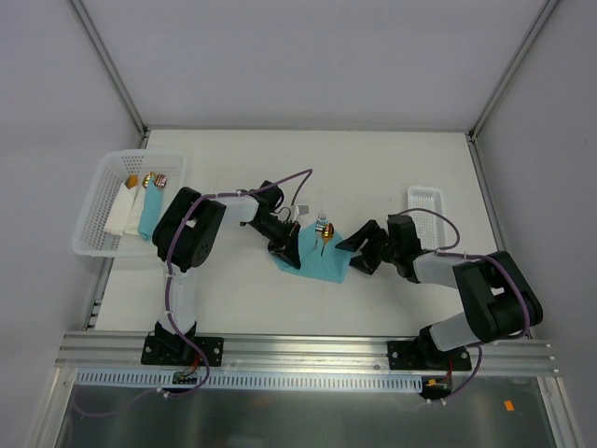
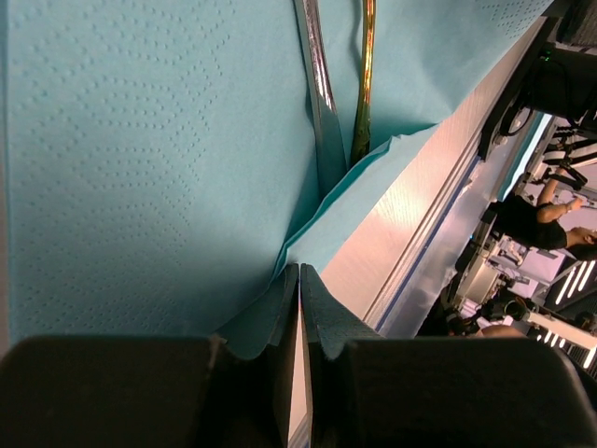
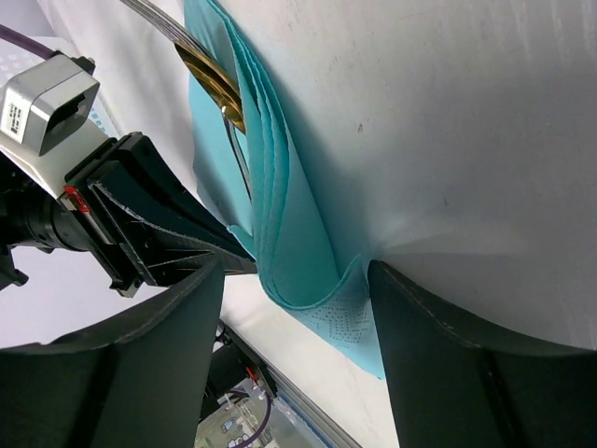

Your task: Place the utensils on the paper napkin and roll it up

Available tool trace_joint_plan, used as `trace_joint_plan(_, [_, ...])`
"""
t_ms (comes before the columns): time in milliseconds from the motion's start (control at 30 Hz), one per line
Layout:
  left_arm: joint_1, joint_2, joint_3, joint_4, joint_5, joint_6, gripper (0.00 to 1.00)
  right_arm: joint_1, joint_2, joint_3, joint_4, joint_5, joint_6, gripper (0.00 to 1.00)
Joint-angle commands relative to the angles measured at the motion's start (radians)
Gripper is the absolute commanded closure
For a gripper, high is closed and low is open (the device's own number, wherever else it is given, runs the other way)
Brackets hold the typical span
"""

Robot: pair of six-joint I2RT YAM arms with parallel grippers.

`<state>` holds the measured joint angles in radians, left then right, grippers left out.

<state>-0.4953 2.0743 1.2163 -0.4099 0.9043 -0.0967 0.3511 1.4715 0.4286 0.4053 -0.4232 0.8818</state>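
The turquoise paper napkin (image 1: 315, 263) lies mid-table, partly folded over. The gold spoon and silver fork rest on it, their heads sticking out past its far edge. My left gripper (image 1: 285, 248) is at the napkin's left edge, shut on a raised fold of it. In the left wrist view (image 2: 299, 271) two utensil handles (image 2: 366, 84) lie on the napkin. My right gripper (image 1: 354, 254) is open at the napkin's right corner. In the right wrist view (image 3: 297, 273) its fingers (image 3: 448, 373) straddle the curled napkin corner (image 3: 308, 243), with a gold utensil (image 3: 213, 79) tucked in the fold.
A white basket (image 1: 101, 217) at the far left holds spare napkins and more utensils. A small white tray (image 1: 425, 200) sits at the right behind my right arm. The table's near edge meets a metal rail (image 1: 308, 350).
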Motion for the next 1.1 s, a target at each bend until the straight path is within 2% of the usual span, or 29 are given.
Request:
trace_joint_plan(0, [0.009, 0.027, -0.024, 0.008, -0.058, 0.008, 0.94, 0.003, 0.023, -0.013, -0.100, 0.112, -0.067, 0.32])
trace_joint_plan(200, [0.015, 0.032, -0.029, 0.017, -0.053, -0.014, 0.94, 0.022, -0.013, -0.004, -0.092, 0.054, -0.089, 0.34])
trace_joint_plan(367, [0.020, 0.040, -0.029, 0.022, -0.045, -0.023, 0.94, 0.045, -0.043, -0.050, -0.091, 0.023, -0.103, 0.46])
trace_joint_plan(767, [0.023, 0.033, -0.040, 0.031, -0.045, -0.026, 0.94, 0.097, -0.089, -0.140, -0.045, 0.038, -0.023, 0.38])
trace_joint_plan(867, [0.026, 0.030, -0.044, 0.033, -0.045, -0.026, 0.94, 0.097, -0.106, -0.171, -0.033, 0.038, 0.012, 0.39])
trace_joint_plan(933, [0.027, 0.032, -0.043, 0.034, -0.047, -0.029, 0.94, 0.097, -0.115, -0.188, -0.042, 0.038, 0.049, 0.45])
trace_joint_plan(1067, [0.027, 0.033, -0.046, 0.037, -0.047, -0.031, 0.94, 0.098, -0.170, -0.237, -0.074, 0.061, 0.068, 0.48])
